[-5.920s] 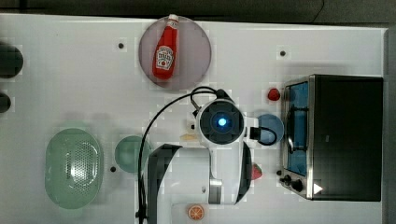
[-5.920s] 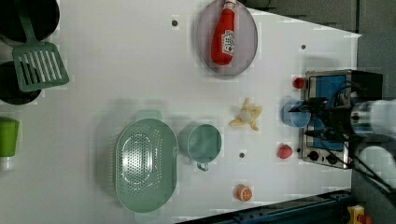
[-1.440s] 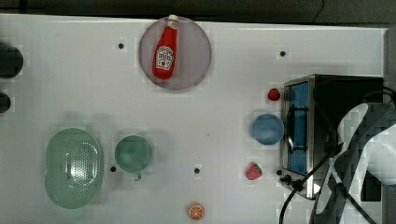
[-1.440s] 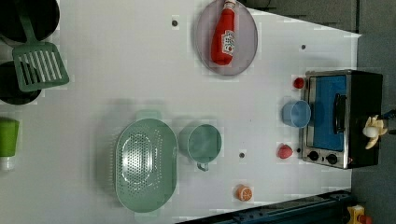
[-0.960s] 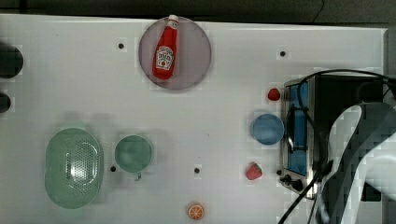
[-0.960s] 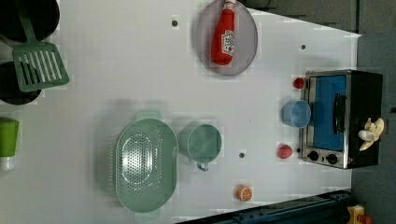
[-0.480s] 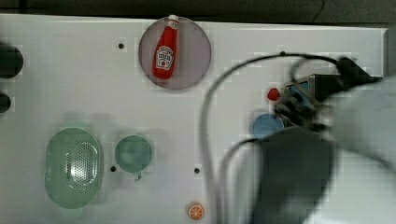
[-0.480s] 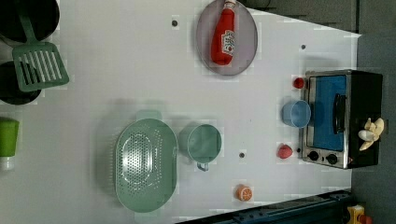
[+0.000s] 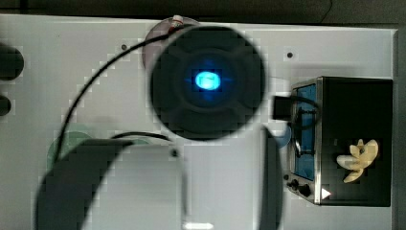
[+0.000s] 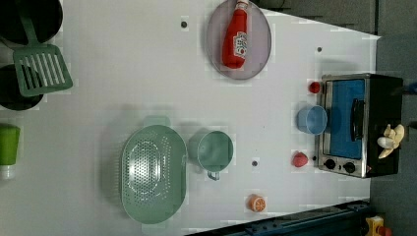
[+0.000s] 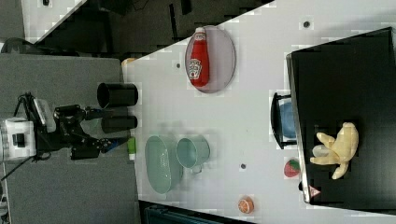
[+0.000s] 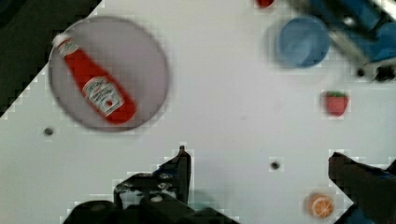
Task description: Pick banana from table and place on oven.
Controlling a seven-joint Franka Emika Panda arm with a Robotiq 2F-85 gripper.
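Arm swung off oven [image 10: 366, 123] | banana [image 10: 391, 140] atop, well apart | end effector [image 12: 259, 175] spread, empty

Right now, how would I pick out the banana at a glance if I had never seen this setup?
Find the toaster oven at one end of the white table. On its flat black top lies the banana, alone there: pale cream-yellow with splayed, finger-like lobes, unlike the red strawberry and round orange slice down on the table.

lab | white holed table [image 10: 147, 73] | toy food | tripod-mounted camera [image 11: 28, 135]
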